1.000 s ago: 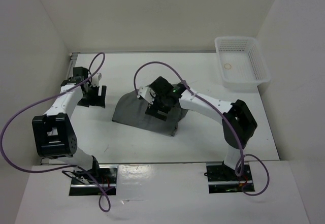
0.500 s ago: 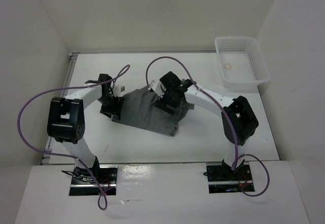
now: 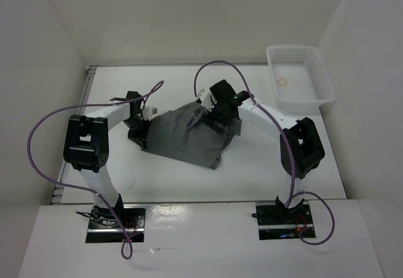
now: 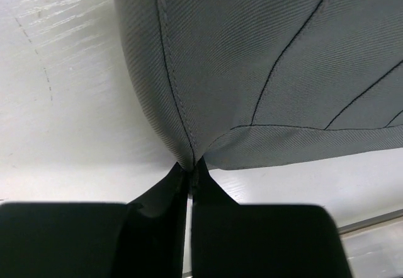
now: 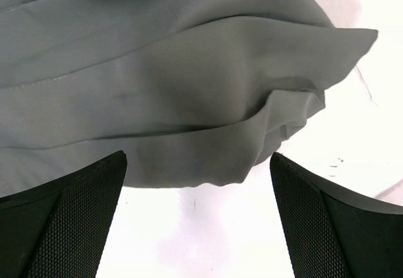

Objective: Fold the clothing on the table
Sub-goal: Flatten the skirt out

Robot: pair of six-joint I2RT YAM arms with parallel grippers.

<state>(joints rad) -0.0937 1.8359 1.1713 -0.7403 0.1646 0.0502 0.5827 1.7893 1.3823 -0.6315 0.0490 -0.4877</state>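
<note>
**Left fingers (image 4: 157,196) pinch the skirt's edge; right fingers (image 5: 63,227) spread wide**

The left gripper (image 4: 189,167) is closed tight on a stitched edge of the grey skirt (image 3: 189,139), at the skirt's left side. The right gripper (image 5: 196,164) stands wide apart at the skirt's far right part and holds nothing. A bunched fold lies between its tips. The skirt lies rumpled about the middle of the table (image 3: 113,164). A white mesh basket (image 3: 299,76) sits at the far right corner.
</note>
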